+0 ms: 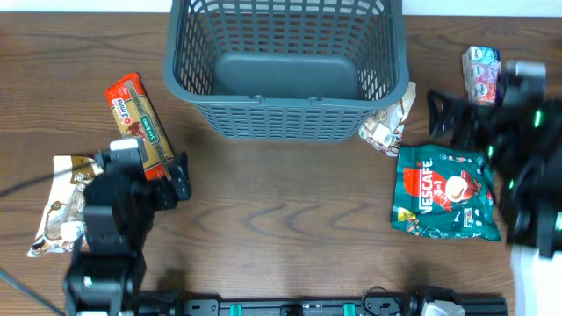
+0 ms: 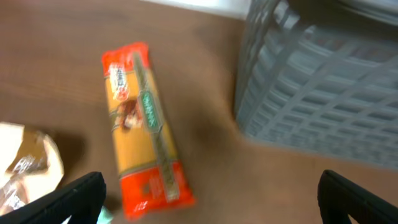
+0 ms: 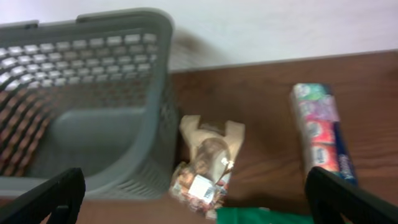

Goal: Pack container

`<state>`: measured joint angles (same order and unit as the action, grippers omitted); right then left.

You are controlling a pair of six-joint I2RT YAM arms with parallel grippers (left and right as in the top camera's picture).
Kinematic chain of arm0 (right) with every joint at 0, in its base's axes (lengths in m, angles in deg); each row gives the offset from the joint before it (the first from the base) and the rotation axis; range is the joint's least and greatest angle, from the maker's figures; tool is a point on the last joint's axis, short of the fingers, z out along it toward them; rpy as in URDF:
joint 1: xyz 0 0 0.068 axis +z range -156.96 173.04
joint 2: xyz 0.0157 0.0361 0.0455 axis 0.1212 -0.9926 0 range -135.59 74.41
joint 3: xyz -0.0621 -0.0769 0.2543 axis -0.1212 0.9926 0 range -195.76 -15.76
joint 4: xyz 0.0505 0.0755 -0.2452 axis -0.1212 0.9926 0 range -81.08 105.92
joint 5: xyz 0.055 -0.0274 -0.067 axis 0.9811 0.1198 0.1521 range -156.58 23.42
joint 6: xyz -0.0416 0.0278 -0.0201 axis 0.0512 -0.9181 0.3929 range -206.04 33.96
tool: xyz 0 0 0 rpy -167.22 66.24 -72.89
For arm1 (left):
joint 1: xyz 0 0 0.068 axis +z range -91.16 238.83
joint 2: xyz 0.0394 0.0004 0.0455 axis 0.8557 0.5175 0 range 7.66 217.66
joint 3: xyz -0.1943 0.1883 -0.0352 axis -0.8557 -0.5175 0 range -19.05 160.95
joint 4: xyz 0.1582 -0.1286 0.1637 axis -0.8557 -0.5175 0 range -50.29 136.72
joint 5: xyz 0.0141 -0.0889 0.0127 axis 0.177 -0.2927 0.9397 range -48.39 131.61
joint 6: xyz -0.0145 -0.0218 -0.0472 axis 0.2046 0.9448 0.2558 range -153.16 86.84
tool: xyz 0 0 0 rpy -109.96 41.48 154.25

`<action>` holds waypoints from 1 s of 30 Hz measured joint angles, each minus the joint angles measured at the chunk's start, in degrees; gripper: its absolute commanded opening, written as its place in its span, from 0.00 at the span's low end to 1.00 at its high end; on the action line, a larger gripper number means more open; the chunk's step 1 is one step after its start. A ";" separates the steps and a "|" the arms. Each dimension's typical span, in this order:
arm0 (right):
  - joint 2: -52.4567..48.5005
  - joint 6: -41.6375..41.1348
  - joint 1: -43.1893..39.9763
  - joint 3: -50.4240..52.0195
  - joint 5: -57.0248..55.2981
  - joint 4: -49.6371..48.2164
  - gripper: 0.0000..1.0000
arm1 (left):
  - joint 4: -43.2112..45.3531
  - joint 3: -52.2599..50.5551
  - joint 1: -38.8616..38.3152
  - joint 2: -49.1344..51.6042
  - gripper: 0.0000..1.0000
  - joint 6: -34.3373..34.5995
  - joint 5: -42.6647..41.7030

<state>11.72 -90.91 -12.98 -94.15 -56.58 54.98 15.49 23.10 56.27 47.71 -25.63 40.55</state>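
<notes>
The dark grey lattice container (image 1: 285, 66) stands at the back centre of the table, with nothing inside; it also shows in the left wrist view (image 2: 317, 81) and the right wrist view (image 3: 81, 106). My left gripper (image 1: 162, 180) is open and empty, just short of an orange-red packet (image 1: 138, 123), which also shows in the left wrist view (image 2: 146, 124). My right gripper (image 1: 457, 123) is open and empty, above a green Nescafe bag (image 1: 446, 193). A beige snack bag (image 1: 389, 123) leans on the container's right side, also seen in the right wrist view (image 3: 208, 162).
A white and brown bag (image 1: 63, 204) lies at the left edge under my left arm. A multicoloured packet (image 1: 480, 72) lies at the far right back, also in the right wrist view (image 3: 320, 127).
</notes>
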 measured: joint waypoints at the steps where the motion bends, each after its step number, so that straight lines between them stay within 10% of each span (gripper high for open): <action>1: -3.54 0.55 -0.02 -3.93 1.81 2.47 0.99 | -2.56 2.51 0.48 2.21 0.98 0.00 0.00; 3: -7.61 1.44 -0.02 -8.17 3.91 2.78 0.83 | -7.10 7.37 1.86 6.23 0.98 0.02 0.00; 5: -11.28 2.29 -0.04 -11.80 5.07 2.27 0.45 | -9.60 10.91 3.28 8.79 0.99 0.00 0.00; 10: -16.90 0.98 -0.79 -14.67 3.02 2.19 0.01 | -10.99 14.86 6.23 11.19 0.99 -0.02 0.00; 30: -34.58 0.98 -1.51 -14.67 5.49 -5.05 0.01 | -13.70 14.88 6.67 11.23 0.99 -0.02 0.00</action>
<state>-22.86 -89.92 -14.49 -108.81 -51.09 49.93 1.79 37.99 62.93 58.95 -25.65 40.55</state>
